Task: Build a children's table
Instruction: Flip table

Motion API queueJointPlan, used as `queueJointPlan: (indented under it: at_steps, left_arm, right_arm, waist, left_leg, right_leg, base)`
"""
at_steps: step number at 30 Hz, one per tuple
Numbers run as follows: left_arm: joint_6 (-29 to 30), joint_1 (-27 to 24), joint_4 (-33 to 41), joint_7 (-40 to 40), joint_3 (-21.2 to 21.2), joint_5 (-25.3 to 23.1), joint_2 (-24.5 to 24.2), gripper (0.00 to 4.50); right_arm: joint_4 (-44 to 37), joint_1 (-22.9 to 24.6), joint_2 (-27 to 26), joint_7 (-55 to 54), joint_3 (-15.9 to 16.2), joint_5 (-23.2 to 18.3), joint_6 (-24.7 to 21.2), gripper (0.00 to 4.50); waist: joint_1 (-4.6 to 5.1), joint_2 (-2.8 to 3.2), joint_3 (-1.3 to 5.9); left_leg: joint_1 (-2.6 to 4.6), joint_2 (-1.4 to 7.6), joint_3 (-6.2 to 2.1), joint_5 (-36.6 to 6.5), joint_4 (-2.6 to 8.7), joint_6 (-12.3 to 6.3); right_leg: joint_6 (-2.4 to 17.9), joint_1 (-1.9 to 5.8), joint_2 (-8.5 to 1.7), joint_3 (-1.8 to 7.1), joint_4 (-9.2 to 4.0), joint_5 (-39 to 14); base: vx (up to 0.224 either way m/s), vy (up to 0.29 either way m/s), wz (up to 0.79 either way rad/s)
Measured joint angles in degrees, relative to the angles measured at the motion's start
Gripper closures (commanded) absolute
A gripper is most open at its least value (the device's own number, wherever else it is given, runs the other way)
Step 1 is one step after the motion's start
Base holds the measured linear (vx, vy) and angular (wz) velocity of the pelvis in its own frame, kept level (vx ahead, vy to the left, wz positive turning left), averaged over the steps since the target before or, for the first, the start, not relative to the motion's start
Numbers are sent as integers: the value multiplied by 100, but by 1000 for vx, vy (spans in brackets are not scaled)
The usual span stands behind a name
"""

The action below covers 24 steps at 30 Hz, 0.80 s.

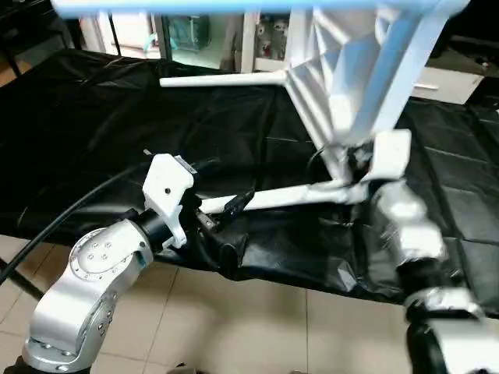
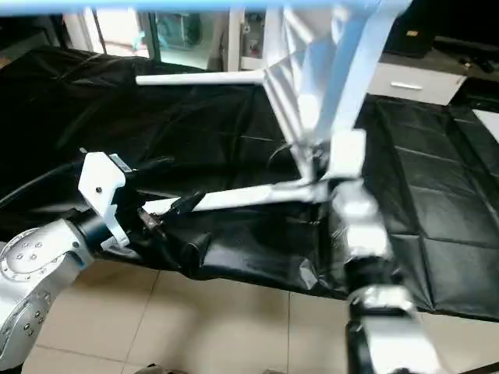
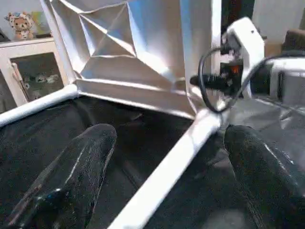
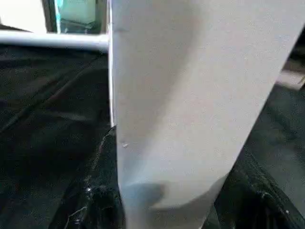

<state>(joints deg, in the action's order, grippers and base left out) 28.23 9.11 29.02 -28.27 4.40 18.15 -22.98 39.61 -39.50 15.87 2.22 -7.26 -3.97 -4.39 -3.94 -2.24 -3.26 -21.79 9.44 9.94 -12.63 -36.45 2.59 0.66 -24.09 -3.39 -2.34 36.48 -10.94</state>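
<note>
Two long tapered white tube legs (image 1: 269, 198) (image 1: 222, 79) seen plugged into the white plastic square top (image 1: 359, 70), ribbed underside facing left, tilted up on its edge above the black-sheeted surface (image 1: 93, 132). Near leg lying low across the sheet, running between the widely spread black fingers (image 3: 71, 171) of the left claw (image 1: 226, 214), released, not touching it. Right claw (image 1: 355, 167) up against the top's lower corner by the socket, grasping it. Beyond, white cabinets with glass doors (image 3: 28, 67).
</note>
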Motion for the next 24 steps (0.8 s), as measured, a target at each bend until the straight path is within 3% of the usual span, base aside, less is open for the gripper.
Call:
queueJointPlan:
  at_steps: [8,15,24]
  left_arm:
    - [1,25,3,56,4,-12,39,37]
    - [1,28,5,110,17,-37,52,37]
    - [3,32,11,113,28,-40,56,37]
  right_arm:
    - [17,-357,625,-49,128,421,248,262]
    - [108,-841,1132,-62,384,868,608,263]
    - [628,-1403,1424,145,558,992,723,287]
  waist:
    - [-115,-3,-2]
    - [-122,-21,-12]
    - [-80,-27,-16]
  left_leg:
    - [-54,3,17,36,0,-6]
    - [-49,10,18,50,-2,21]
    - [-51,13,30,54,-7,15]
  right_leg:
    - [1,-94,-1,12,56,-1]
    - [9,-88,0,8,62,16]
    - [10,-95,0,14,63,29]
  base:
    - [0,0,0]
    - [0,0,0]
    - [0,0,0]
